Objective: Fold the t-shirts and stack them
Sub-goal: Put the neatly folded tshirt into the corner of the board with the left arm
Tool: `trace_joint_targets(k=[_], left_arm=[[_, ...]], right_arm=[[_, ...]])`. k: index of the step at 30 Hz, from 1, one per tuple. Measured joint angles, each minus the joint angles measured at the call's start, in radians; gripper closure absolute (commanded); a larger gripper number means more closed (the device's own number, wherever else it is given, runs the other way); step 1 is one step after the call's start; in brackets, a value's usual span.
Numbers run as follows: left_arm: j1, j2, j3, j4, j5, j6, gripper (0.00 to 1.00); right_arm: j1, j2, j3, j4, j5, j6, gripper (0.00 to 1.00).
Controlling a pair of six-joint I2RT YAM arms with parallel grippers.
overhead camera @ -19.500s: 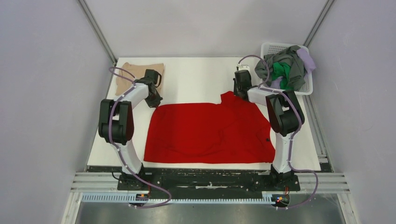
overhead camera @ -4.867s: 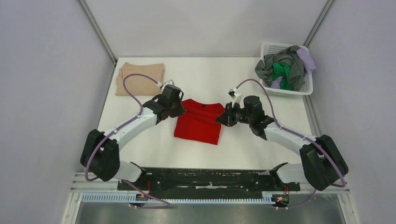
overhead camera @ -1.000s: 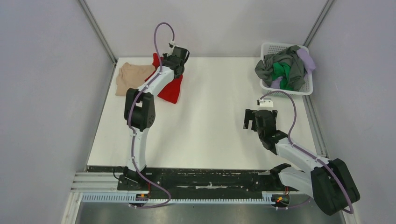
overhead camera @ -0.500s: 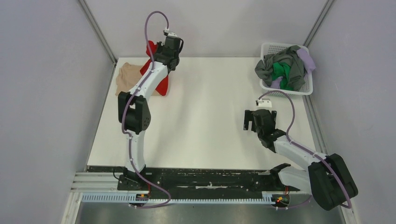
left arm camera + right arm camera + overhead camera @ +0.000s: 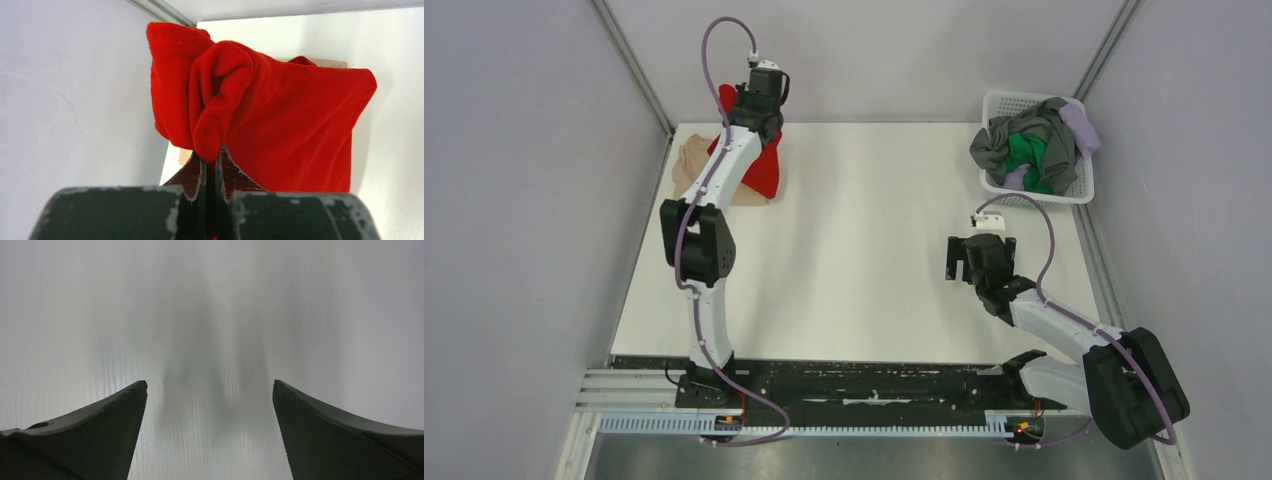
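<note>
At the far left corner of the table, the left gripper is raised, its fingers pinched nearly together on a bunched edge of the red shirt. In the wrist view the cloth wads up right at the tips and spreads out beyond them. From that pinch the folded red shirt hangs down and toward the near side, so its long axis runs far to near. Its lower end comes over the right part of the beige shirt, which lies flat beside the left wall (whether the two cloths touch, I cannot tell). The step in hand looks like stacking red on beige. Since the beige shirt sits below and mostly to the left of the hanging fold, the lay-down likely needs a shift left as the cloth is lowered. The right gripper hovers empty over bare table right of centre, fingers spread wide. It is well apart from both shirts and nearer the basket holding the other shirts.
</note>
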State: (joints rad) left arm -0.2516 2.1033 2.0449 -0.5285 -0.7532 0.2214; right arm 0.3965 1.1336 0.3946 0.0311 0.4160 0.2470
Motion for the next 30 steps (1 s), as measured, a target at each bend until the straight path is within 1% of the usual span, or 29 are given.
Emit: trace_joint_targets(k=[7,15,17,18,19,20,21,22,24,26,27,28,29,30], left_arm=[[0.1,0.067,0.008,-0.006,0.072,-0.023,0.98],[0.203,0.26,0.041,0.005,0.134,-0.023,0.98],[0.226,0.288,0.043,0.007,0.152,-0.023,0.95],[0.245,0.301,0.049,0.007,0.166,-0.023,0.89],[0.256,0.309,0.054,0.006,0.18,-0.024,0.71],[0.27,0.318,0.058,0.007,0.196,-0.025,0.59],[0.284,0.323,0.061,0.007,0.213,-0.031,0.44],[0.293,0.325,0.063,0.01,0.222,-0.034,0.41],[0.311,0.329,0.066,0.018,0.233,-0.047,0.47],[0.324,0.333,0.073,0.044,0.229,-0.051,0.47],[0.327,0.337,0.081,0.055,0.22,-0.054,0.43],[0.328,0.343,0.095,0.059,0.208,-0.057,0.28],[0.328,0.352,0.112,0.065,0.196,-0.062,0.06],[0.328,0.359,0.131,0.066,0.179,-0.069,0.01]], right_arm=[[0.0,0.0,0.018,-0.02,0.01,-0.012,0.02],[0.0,0.001,0.024,-0.036,0.048,-0.013,0.02],[0.0,0.0,0.024,-0.048,0.064,-0.015,0.02],[0.0,-0.001,0.024,-0.058,0.074,-0.017,0.02],[0.0,-0.001,0.024,-0.066,0.081,-0.02,0.02],[0.0,-0.003,0.024,-0.077,0.089,-0.023,0.02],[0.0,-0.004,0.024,-0.085,0.097,-0.024,0.02],[0.0,-0.006,0.024,-0.094,0.103,-0.026,0.02],[0.0,-0.009,0.024,-0.109,0.115,-0.031,0.02],[0.0,-0.009,0.027,-0.124,0.124,-0.032,0.02],[0.0,-0.009,0.029,-0.127,0.127,-0.033,0.02],[0.0,-0.009,0.03,-0.131,0.131,-0.034,0.02],[0.0,-0.009,0.032,-0.135,0.134,-0.035,0.02],[0.0,-0.01,0.034,-0.14,0.138,-0.035,0.02]])
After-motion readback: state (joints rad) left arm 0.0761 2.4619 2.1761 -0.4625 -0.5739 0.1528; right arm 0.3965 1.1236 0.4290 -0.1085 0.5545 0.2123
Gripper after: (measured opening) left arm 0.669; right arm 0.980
